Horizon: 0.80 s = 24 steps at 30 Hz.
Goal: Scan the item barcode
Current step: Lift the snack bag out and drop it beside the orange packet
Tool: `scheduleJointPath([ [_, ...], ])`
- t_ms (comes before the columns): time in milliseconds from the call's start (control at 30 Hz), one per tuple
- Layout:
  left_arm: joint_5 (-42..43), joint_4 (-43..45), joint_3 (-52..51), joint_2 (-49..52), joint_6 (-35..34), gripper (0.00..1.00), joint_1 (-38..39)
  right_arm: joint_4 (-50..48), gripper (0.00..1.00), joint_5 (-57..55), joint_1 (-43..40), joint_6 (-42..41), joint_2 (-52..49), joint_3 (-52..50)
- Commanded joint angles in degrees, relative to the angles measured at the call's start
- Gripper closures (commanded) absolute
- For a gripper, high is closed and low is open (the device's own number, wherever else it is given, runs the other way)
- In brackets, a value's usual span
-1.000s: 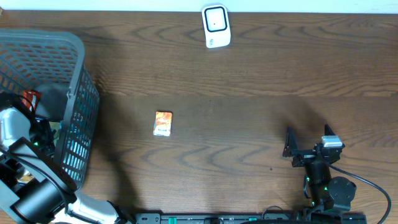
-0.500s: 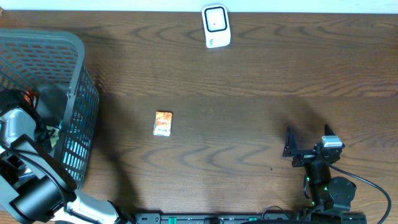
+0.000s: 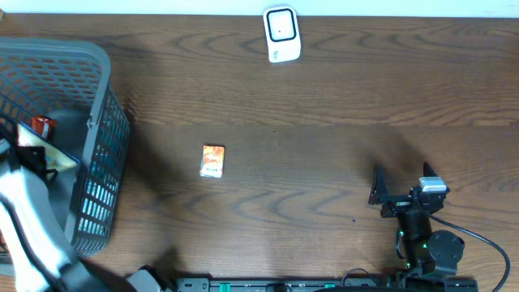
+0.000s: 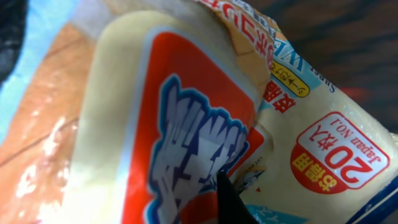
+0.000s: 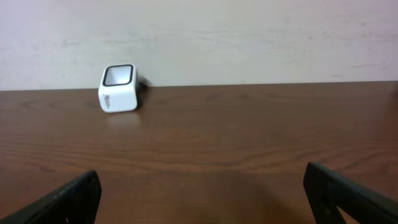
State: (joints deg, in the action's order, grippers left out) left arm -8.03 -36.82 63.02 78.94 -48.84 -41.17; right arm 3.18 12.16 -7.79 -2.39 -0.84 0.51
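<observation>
Our left gripper [image 3: 32, 154] is clenched on the packet [image 4: 186, 124] down in the basket [image 3: 97, 130] at the table's left edge; the right gripper [image 5: 202, 196] stands released. The scanner [image 3: 282, 34] sits well apart, at the far edge. We judge the pinch holds only soft film, so the packet could slip out on the lift or catch the basket wall. We see no barcode yet, and crumpled wrap may hide it from the scanner.
</observation>
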Motion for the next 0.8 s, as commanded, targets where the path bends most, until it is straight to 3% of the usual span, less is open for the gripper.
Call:
scheduleJointPath([
  [0,4.39,0.04,1.07,-8.15,1.88,0.93,-0.11,0.04,0.01,-0.22,0.28,-0.57,0.46,-0.2],
  [167,13.7,1.55,1.07,-18.49,2.21,0.93,-0.11,0.04,0.01,-0.22,0.28,-0.57,0.46,-0.2],
  [367,38.14,12.85,1.07,-26.4,9.44,0.93,0.59,0.04,0.01,-0.22,0.28,-0.57,0.46,-0.2],
  [533,39.54,14.47,1.07,-32.17,14.01,0.93,5.33,0.04,0.01,-0.22,0.28,-0.57,0.46,-0.2],
  [767,48.74,11.76,1.05,-33.73,32.09,0.93,21.88,0.04,0.01,-0.22,0.28,-0.57,0.46,-0.2],
])
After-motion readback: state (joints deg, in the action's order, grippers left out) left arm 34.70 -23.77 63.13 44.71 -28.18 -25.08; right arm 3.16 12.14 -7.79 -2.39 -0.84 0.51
